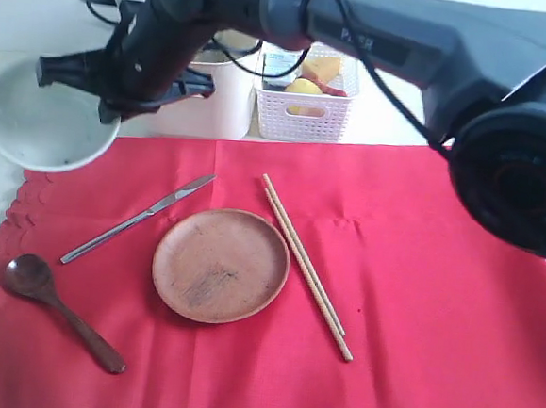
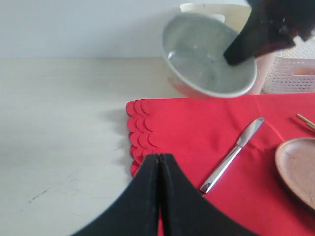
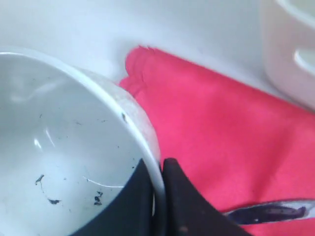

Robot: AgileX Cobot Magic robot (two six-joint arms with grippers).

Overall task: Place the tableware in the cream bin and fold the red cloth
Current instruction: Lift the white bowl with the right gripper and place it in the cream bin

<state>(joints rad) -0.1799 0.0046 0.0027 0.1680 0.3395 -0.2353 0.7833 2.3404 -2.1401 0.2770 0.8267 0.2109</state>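
My right gripper [image 1: 110,111] [image 3: 158,164] reaches across to the far left and is shut on the rim of the white bowl [image 1: 43,124] [image 2: 209,61] [image 3: 64,147], held tilted above the red cloth's corner. The red cloth [image 1: 417,300] [image 2: 197,128] [image 3: 221,132] lies spread flat. On it rest the metal knife [image 1: 139,217] [image 2: 231,155], the round wooden plate [image 1: 221,264] [image 2: 300,169], the chopsticks [image 1: 306,263] and the dark spoon [image 1: 57,305]. The cream bin [image 1: 224,106] [image 3: 290,49] stands behind the cloth. My left gripper [image 2: 159,156] is shut and empty over the cloth's scalloped edge. The steel cup is out of view.
A white lattice basket [image 1: 304,112] [image 2: 293,73] with food stands right of the cream bin. The right arm's dark body [image 1: 408,45] spans the back of the scene. Bare pale tabletop [image 2: 59,123] lies left of the cloth.
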